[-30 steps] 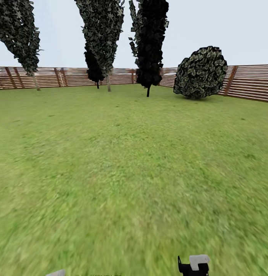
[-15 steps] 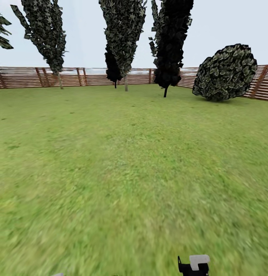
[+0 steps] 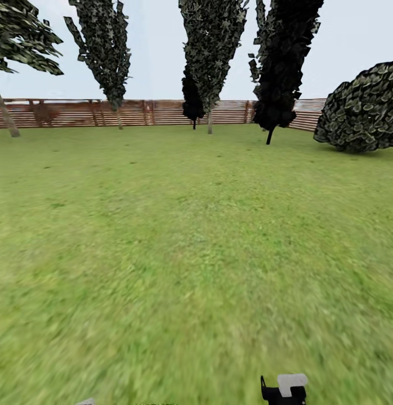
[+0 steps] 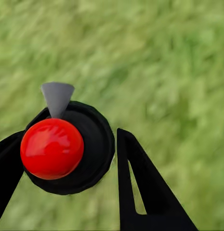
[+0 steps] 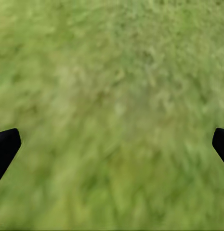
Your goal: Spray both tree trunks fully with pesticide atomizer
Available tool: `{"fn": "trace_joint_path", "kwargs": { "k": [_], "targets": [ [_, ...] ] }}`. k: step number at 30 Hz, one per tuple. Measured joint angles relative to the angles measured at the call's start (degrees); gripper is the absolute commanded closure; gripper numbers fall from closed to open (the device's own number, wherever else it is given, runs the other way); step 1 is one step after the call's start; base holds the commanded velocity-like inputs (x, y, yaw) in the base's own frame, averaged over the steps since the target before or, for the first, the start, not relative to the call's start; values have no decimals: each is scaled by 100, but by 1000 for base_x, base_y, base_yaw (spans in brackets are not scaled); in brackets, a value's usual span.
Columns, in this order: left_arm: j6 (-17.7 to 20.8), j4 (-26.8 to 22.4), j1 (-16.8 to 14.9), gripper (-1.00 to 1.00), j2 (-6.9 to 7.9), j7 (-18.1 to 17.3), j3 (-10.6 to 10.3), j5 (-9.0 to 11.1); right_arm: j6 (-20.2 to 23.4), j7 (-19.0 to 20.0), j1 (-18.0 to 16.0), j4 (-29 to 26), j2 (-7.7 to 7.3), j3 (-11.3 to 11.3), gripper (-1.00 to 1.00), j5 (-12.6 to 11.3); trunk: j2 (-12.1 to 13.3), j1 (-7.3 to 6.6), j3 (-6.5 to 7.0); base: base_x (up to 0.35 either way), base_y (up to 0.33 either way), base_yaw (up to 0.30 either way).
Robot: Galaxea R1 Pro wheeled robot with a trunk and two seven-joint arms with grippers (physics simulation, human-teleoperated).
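Observation:
In the left wrist view the pesticide atomizer (image 4: 95,144) is seen from above: a round black body with a glossy red cap and a grey nozzle. My left gripper (image 4: 63,144) is shut on it, one black finger against each side, above the grass floor (image 4: 169,62). My right gripper (image 5: 112,144) stands open over bare grass, with only its two black fingertips (image 5: 5,147) showing and nothing between them. In the head view a black and white part of the right arm (image 3: 284,388) pokes in at the bottom edge. The trees with thick pale trunks are out of view.
The lawn (image 3: 191,236) stretches ahead to a red-brown slat fence (image 3: 151,112). Narrow dark cypress-like trees (image 3: 210,50) stand along the fence. A round dark bush (image 3: 365,109) sits at the right, and a leaning thin-trunked tree (image 3: 6,115) at the far left.
The head view has swung to the left, so fence, trees and bush slide to the right in the picture. The arm part at the bottom edge keeps its place.

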Motion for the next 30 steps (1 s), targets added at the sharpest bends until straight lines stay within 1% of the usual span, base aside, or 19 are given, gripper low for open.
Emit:
{"fn": "trace_joint_path", "kwargs": {
  "k": [7, 30],
  "targets": [
    [-97, 1, 0, 100, 16, -5, 2, 7, 0, -2, 0, 4, 0, 0, -100, 0, 0, 0, 0, 0, 0, 284],
    [-100, 1, 0, 100, 11, -5, -2, -4, 2, -2, 0, -2, 0, 0, -100, -5, 0, 0, 0, 0, 0, 284]
  ]
}}
